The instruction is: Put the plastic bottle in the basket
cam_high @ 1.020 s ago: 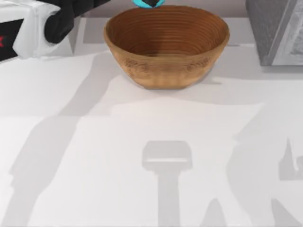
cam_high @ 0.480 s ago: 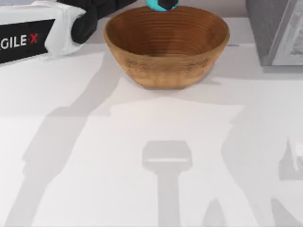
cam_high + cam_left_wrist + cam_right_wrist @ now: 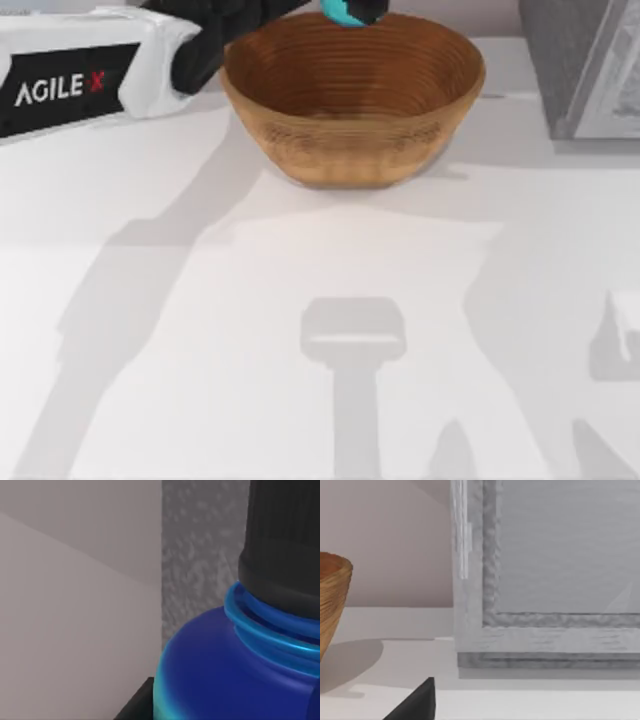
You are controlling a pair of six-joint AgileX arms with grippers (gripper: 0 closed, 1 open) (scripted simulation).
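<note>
The brown woven basket (image 3: pixel 350 150) stands at the back middle of the white table, and its rim also shows in the right wrist view (image 3: pixel 332 600). The plastic bottle (image 3: pixel 338 12) hangs in the air over the basket's far rim, cyan with a black cap. My left gripper (image 3: pixel 312 6) reaches in from the left and is shut on it. Up close in the left wrist view, the bottle (image 3: pixel 235 680) shows its blue shoulder and black cap. A black part of my right gripper (image 3: pixel 415 705) sits low near the table at the right.
A grey textured box (image 3: pixel 585 65) stands at the back right, close to the basket's right side; it looms large in the right wrist view (image 3: pixel 545 580). The white table (image 3: pixel 300 300) in front of the basket carries only shadows.
My left arm has moved to the right with the bottle. The bottle now sits farther over the basket's far rim. The basket has not moved.
</note>
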